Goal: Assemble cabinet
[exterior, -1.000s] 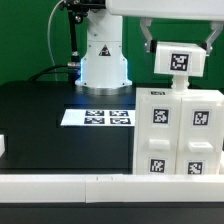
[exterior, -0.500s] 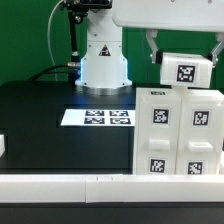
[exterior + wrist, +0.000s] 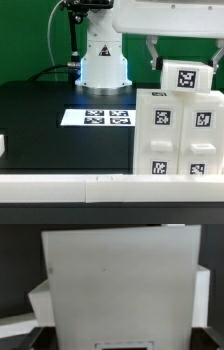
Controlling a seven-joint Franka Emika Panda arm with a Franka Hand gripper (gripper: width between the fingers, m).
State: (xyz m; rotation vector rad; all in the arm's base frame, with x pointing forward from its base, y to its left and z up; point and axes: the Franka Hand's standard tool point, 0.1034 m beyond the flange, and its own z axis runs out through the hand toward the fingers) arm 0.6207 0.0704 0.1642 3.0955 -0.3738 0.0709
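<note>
1. Looking at the exterior view, the whole scene was visible: the black table (image 3: 40,120), the marker board (image 3: 98,118) lying flat on it, the white robot base (image 3: 103,60) behind it, and the long white rail (image 3: 70,186) along the front edge.
2. The wrist view showed little of this; a large pale panel (image 3: 115,280) of the cabinet filled almost all of it, with only part of a tag showing at the bottom edge.
3. The cabinet (image 3: 180,135) stood on the table at the exterior view's right, near the front rail and just beside the marker board.
4. It was a boxy white body built of chunky panels, and its front carried several small black-and-white square tags.
5. A smaller white piece (image 3: 186,76) with one tag sat at the top of the cabinet, slightly tilted.
6. The gripper (image 3: 184,55) was above it, with one finger (image 3: 153,52) on each side of this top piece; the jaws seemed to grasp it.
</note>
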